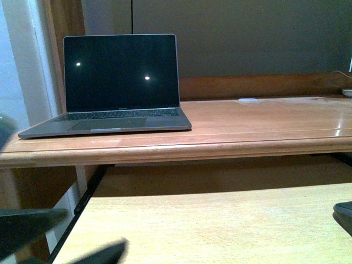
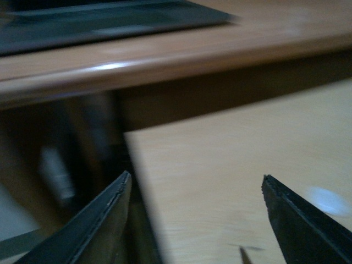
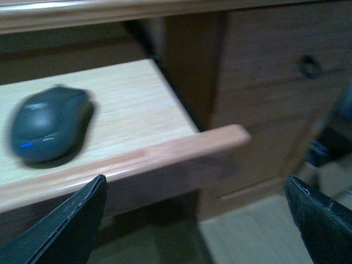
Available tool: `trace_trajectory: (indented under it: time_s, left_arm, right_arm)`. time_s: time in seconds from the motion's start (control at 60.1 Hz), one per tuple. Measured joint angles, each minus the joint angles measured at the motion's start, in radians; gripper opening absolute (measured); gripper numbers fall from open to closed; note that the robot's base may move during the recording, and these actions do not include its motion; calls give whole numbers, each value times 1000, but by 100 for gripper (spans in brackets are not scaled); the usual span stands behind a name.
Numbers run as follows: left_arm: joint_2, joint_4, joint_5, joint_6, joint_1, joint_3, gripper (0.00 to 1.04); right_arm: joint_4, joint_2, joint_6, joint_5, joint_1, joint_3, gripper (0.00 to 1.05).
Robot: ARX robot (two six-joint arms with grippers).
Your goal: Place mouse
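Note:
The mouse [image 3: 49, 124], dark grey and domed with a small blue light, lies on the pale pull-out shelf [image 3: 137, 99] near its front right corner. My right gripper [image 3: 195, 178] is open, low in front of the shelf's front rail [image 3: 165, 151] and off to the side of the mouse, with nothing between its fingers. My left gripper [image 2: 196, 176] is open and empty over the shelf's left edge [image 2: 132, 143]. In the front view its blurred dark fingers [image 1: 102, 254] show at the bottom left. A dark rounded shape [image 1: 344, 215] at the right edge may be the mouse; I cannot tell.
An open laptop [image 1: 121, 82] with a black screen stands on the left of the upper desk [image 1: 264, 124]. A small white disc [image 1: 247, 100] lies at the desk's back. A wooden drawer cabinet [image 3: 264, 82] stands right of the shelf. The desk's front edge [image 2: 165, 58] overhangs the shelf.

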Motion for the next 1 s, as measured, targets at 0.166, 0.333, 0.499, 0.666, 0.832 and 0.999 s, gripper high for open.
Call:
trace_trajectory:
  time_s: [0.166,0.333,0.499,0.666,0.832,0.999]
  left_arm:
    - [-149,-26,-54,-14,89,-72,39]
    - [-261,-99,10,-14,162,-117,12]
    - [-343,-117,67,-18,219,-161,3]
    - [-425,-188,114,-18,265,-194,3]
    - [-555,-305,230,-18,362,-194,3]
    - [-640,-384,241,-18,397,-194,3]
  right_arm:
    - [183,212,-20,-73,-60,124,97]
    - [296,530,-74,-176,-6,245,97]
    - [292,776,-166,-228,48,361,97]
    - [253,906,-241,-219,54,446,97]
    - [209,993,-272,-197,59,491,97]
    - [175,1066,-272,-192,74,549,97]
